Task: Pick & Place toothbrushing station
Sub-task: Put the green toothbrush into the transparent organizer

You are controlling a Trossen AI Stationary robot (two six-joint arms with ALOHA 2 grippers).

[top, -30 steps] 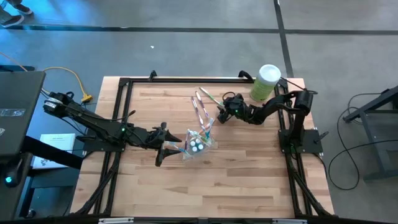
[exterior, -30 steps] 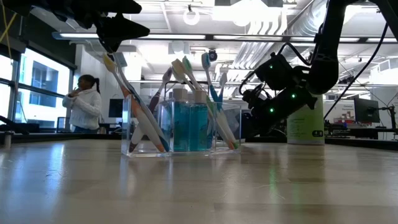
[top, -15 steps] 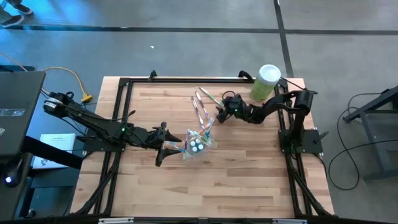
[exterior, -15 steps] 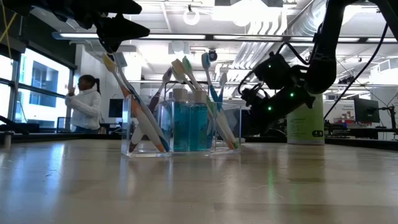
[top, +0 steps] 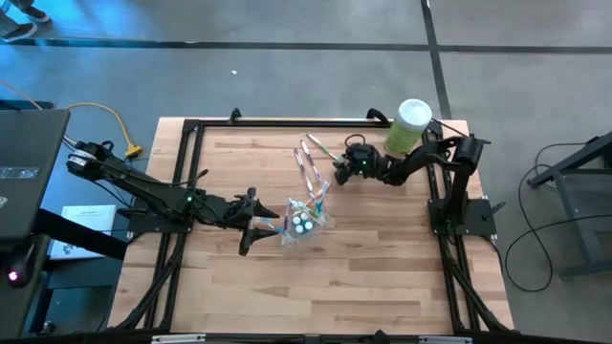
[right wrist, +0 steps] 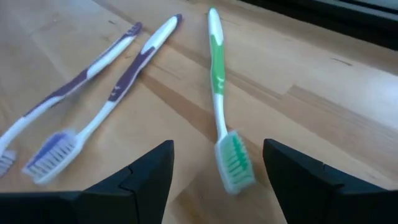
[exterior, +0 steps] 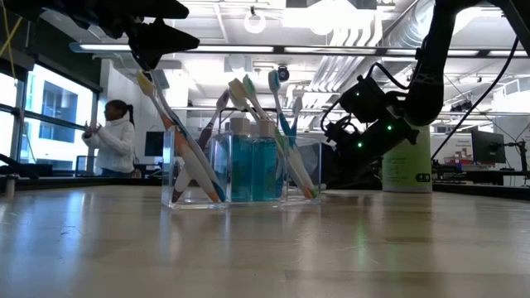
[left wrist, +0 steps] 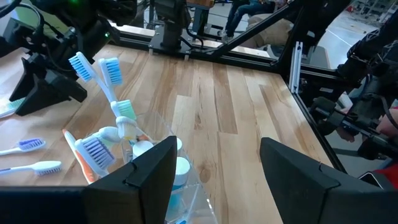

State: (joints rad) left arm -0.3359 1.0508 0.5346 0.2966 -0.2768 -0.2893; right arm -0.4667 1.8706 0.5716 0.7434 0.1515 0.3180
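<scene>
Green-handled toothbrush point(right wrist: 219, 93) lies flat on the tabletop point(top: 382, 258) directly ahead of my right gripper point(top: 339, 175), bristles toward me and framed between my two fingers, which stand wide apart with nothing in them; I hold low and close because, as I judge it, this brush is the next pick and the open jaws need to straddle its slim handle. Two purple-and-white toothbrushes point(right wrist: 106, 74) lie just beside it, angled away, still loose on the wood and probably to be collected afterwards. The clear plastic cup point(exterior: 240, 170) stands near the middle of the tabletop, already carrying several brushes leaning outward against its walls and the white-capped bottles of teal liquid upright between them; the lean is simply what long handles do in a short container. My left gripper point(top: 256, 229) sits just beside the cup, fingers spread and holding nothing, seemingly parked there to steady it or wait. A light-green canister point(top: 409, 125) stands at the far corner behind my right arm, apart from the work. A person point(exterior: 110, 136) stands in the room beyond.
</scene>
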